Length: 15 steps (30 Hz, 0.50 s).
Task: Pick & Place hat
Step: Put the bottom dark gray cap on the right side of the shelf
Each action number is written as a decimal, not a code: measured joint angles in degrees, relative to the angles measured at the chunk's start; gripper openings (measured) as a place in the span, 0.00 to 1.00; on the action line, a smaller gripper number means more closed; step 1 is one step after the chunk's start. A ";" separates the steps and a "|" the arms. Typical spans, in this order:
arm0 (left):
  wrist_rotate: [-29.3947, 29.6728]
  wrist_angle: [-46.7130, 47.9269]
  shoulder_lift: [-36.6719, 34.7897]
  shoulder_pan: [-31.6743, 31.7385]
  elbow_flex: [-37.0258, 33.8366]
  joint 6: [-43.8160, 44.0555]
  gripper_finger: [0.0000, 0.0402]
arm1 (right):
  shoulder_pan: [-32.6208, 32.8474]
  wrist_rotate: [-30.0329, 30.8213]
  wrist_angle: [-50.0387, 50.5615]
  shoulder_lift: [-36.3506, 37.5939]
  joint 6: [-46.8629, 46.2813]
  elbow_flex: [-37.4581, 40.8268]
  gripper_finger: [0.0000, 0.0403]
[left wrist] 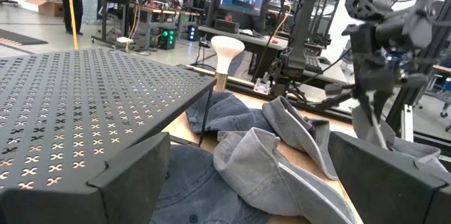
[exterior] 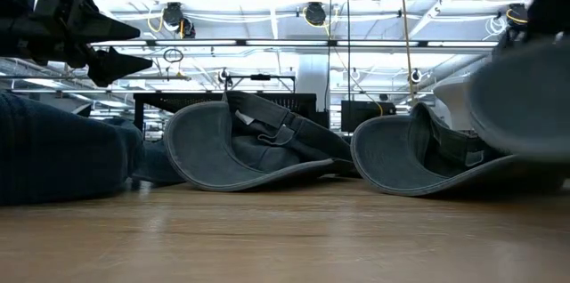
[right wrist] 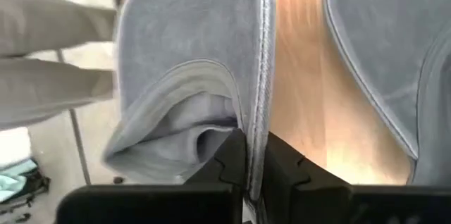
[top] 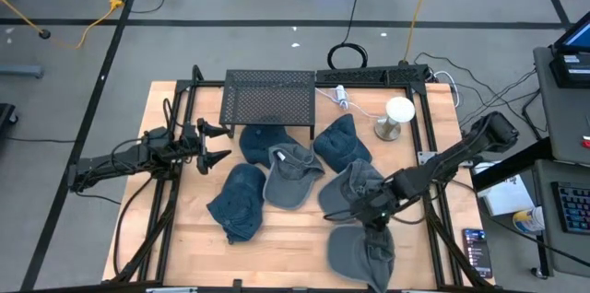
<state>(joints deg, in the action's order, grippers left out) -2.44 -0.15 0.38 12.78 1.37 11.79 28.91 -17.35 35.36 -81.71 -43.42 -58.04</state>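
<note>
Grey denim hat (top: 362, 254) hangs over the near right edge of the tabletop (top: 295, 242), brim toward the other hats. Right hand (top: 376, 222) is on it, clenched on the brim edge: the right wrist view shows both fingers (right wrist: 229, 155) pinched shut with the stitched rim (right wrist: 263, 76) running between them. Step in hand, as I read it: the grasp is made, the lift already begun, since the hat looks to hang clear of the wood. Next move calls for a further straight rise so the soft crown clears the neighbouring grey hat (top: 355, 187) just beside it, then a carry, likely toward the black perforated rack (top: 268, 99) at the far side, though the goal is not shown. Thin grip on the fabric could slip. Left hand (top: 214, 144) hovers released, fingers spread, at the left of the hat pile, waiting.
</note>
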 joint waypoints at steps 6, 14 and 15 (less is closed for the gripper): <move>0.00 -0.02 0.00 0.00 0.00 0.00 0.97 | 0.02 5.59 -0.24 6.18 0.15 -1.70 0.03; 0.00 -0.02 0.00 0.02 0.00 -0.02 0.97 | 0.02 24.01 -0.96 16.23 2.03 -2.49 0.03; 0.00 -0.02 -0.01 0.01 0.00 0.00 0.97 | 0.02 26.55 -0.98 17.29 2.73 -2.49 0.03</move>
<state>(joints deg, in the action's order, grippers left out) -2.44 -0.16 0.37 12.79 1.37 11.79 28.93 9.20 34.38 -64.42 -40.68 -60.53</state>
